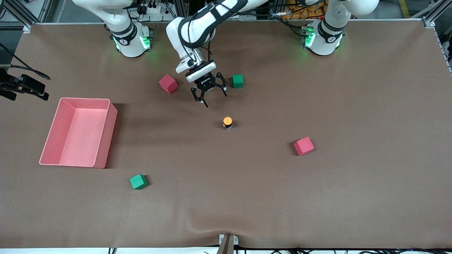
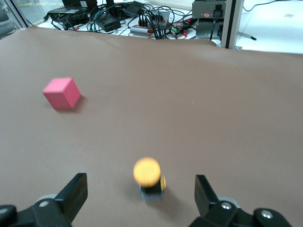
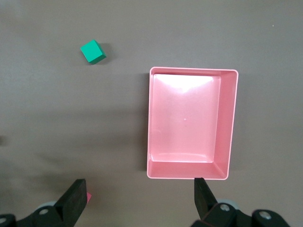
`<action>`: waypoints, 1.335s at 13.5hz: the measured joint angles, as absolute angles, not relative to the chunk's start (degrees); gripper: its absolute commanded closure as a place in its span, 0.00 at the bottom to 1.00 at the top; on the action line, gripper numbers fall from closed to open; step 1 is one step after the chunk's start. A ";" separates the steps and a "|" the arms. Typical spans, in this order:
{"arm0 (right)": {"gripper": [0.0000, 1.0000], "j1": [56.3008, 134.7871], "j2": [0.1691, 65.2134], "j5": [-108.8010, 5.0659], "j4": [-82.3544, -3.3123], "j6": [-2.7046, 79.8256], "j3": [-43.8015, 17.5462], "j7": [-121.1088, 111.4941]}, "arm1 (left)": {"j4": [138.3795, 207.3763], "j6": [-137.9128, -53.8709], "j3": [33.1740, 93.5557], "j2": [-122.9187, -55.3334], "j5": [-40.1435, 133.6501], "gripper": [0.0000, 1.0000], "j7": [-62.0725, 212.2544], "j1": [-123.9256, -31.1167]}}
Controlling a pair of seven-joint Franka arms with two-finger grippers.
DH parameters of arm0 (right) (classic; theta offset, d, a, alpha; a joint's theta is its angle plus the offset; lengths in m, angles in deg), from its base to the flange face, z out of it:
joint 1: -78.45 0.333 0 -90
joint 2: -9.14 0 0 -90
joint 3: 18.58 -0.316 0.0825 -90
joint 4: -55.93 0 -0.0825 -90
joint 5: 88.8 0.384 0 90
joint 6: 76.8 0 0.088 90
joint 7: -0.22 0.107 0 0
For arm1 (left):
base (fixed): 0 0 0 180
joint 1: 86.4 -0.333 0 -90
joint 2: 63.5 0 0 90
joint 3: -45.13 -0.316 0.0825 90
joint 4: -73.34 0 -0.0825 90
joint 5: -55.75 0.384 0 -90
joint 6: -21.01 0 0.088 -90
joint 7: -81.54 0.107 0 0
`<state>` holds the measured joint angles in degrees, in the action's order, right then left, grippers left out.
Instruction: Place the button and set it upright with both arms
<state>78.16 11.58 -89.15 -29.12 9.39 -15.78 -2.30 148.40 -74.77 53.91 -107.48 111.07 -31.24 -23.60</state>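
Note:
The button (image 1: 227,122) stands upright on the brown table near its middle, orange cap up on its black body. My left gripper (image 1: 215,99) is open and empty in the air, over the table between the button and the arms' bases. In the left wrist view the button (image 2: 147,172) shows between the open fingers of the left gripper (image 2: 141,191), apart from both. My right gripper (image 3: 139,196) is open and empty, high over the table beside the pink bin (image 3: 227,123). It is at the left edge of the front view.
A pink bin (image 1: 106,141) sits toward the right arm's end. Red cubes (image 1: 167,83) (image 1: 303,145) and green cubes (image 1: 237,80) (image 1: 138,181) lie scattered around the button. One red cube (image 2: 61,93) and one green cube (image 3: 92,51) show in the wrist views.

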 measured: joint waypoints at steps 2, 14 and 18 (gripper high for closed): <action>0.00 78.16 11.58 -89.15 -29.12 9.39 -15.77 -2.30 | 148.33 -74.87 53.97 -103.22 107.19 0.00 -23.92 -28.06; 0.00 78.15 11.58 -89.15 -29.22 9.38 -15.75 -2.30 | 148.21 -80.13 54.08 -89.46 84.78 0.00 11.52 -52.87; 0.00 78.15 11.58 -89.15 -29.22 9.38 -15.74 -2.30 | 148.17 -81.15 54.18 -88.10 76.53 0.00 22.29 -59.86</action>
<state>78.15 11.58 -89.15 -29.22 9.38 -15.74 -2.30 148.17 -81.15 54.18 -88.10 76.53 22.29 -59.86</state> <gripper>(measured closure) 0.000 0.000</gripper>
